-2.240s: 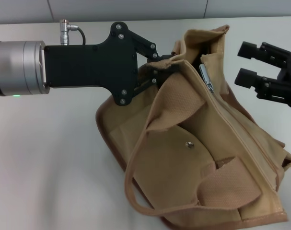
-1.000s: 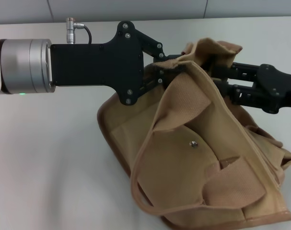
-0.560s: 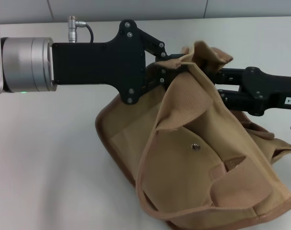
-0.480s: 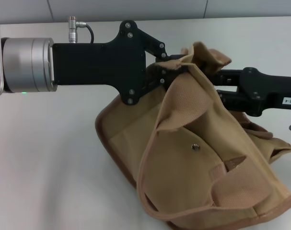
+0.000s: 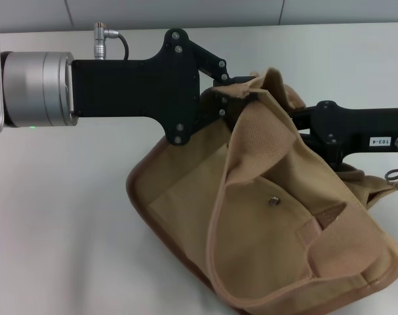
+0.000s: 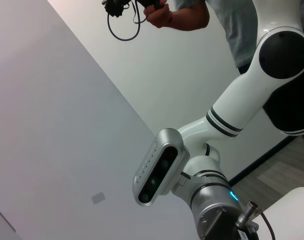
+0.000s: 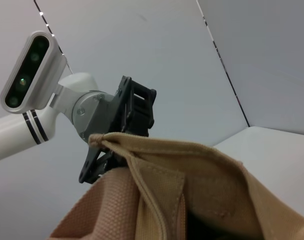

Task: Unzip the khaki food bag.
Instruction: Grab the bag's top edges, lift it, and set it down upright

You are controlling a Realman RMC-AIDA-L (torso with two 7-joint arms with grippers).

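The khaki food bag (image 5: 264, 243) hangs tilted over the white table, its front pocket with the silver snap (image 5: 273, 201) facing me and one wide strap handle (image 5: 336, 239) lying across the front. My left gripper (image 5: 226, 92) is shut on the bag's upper edge and holds it up. The right wrist view shows the same pinch (image 7: 97, 141) on the bag's tan fabric (image 7: 192, 190). My right gripper (image 5: 302, 126) reaches in from the right at the bag's top, its fingertips hidden behind the folded fabric. The zipper and its pull are hidden.
The white table (image 5: 67, 230) stretches to the left and front of the bag. A cable loop (image 5: 392, 174) hangs from the right arm. The left wrist view shows only the robot's right arm (image 6: 159, 172) and a person's hand with a cable (image 6: 162, 12).
My right gripper has moved from open and apart at the right to in behind the bag's top. The bag's top has folded down. The left gripper still holds the edge.
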